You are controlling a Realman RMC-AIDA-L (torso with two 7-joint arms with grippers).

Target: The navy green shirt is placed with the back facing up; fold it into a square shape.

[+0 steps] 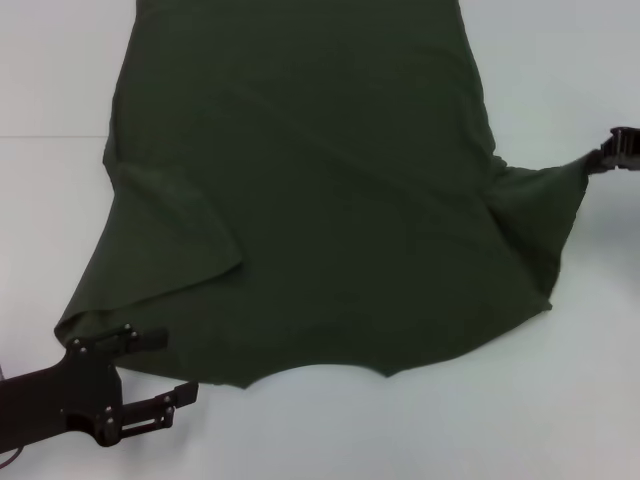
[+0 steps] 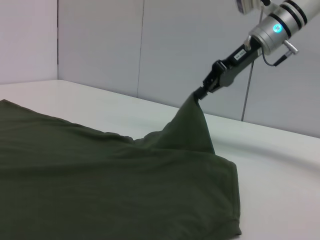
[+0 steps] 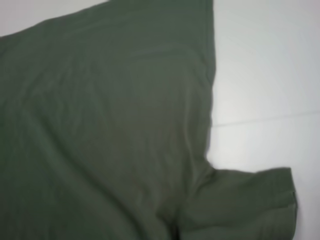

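Observation:
The navy green shirt [image 1: 310, 190] lies spread on the white table, its neckline toward me. My right gripper [image 1: 606, 157] is at the right edge, shut on the tip of the shirt's right sleeve [image 1: 540, 215] and holding it pulled outward. The left wrist view shows that same right gripper [image 2: 199, 93] pinching the sleeve and lifting it into a peak above the table. At the lower left, my left gripper [image 1: 163, 367] stands open by the shirt's left sleeve corner [image 1: 85, 325], one finger overlapping the cloth edge. The right wrist view looks down on the shirt [image 3: 110, 130] and its sleeve [image 3: 250, 205].
The white table [image 1: 560, 400] shows around the shirt on the left, right and near sides. A fold of cloth [image 1: 190, 240] lies doubled over on the shirt's left part. Pale wall panels [image 2: 150, 45] stand behind the table in the left wrist view.

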